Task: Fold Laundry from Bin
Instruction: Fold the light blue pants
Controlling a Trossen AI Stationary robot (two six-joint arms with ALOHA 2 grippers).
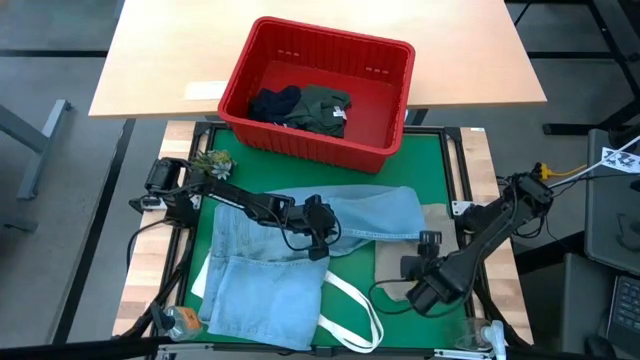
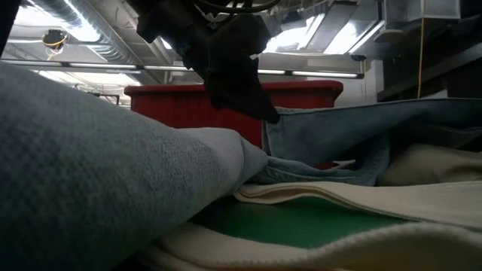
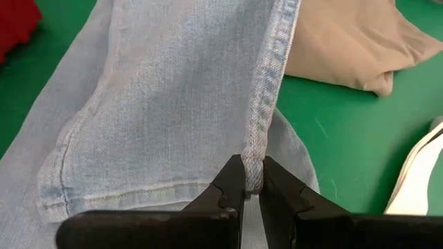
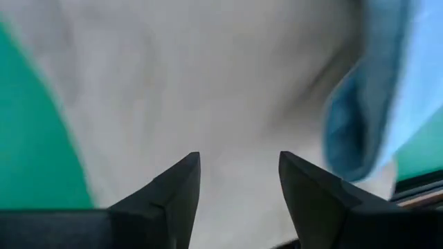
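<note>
Right now the left gripper (image 3: 253,185) is pinched shut on the seamed edge of the light blue jeans (image 1: 270,270), near the middle of the green mat (image 1: 440,170). From that grip 1 part of the denim runs toward the right side of the table, while the rest lies flat toward the near-left corner, so the cloth's long axis bends at the pinch.

The right gripper (image 4: 239,183) hovers with its jaws apart and nothing between them, low over the beige cloth (image 1: 400,262) by the mat's near-right side, just beside the free end of the jeans. That makes it the nearer arm for taking that end.

Free mat shows mainly toward the red bin (image 1: 318,92), which sits beyond the far edge holding the dark olive shirt (image 1: 325,108) and a navy garment (image 1: 273,104). A white tote strap (image 1: 352,300) crowds the near edge, so I judge the fold has more room going inward.
</note>
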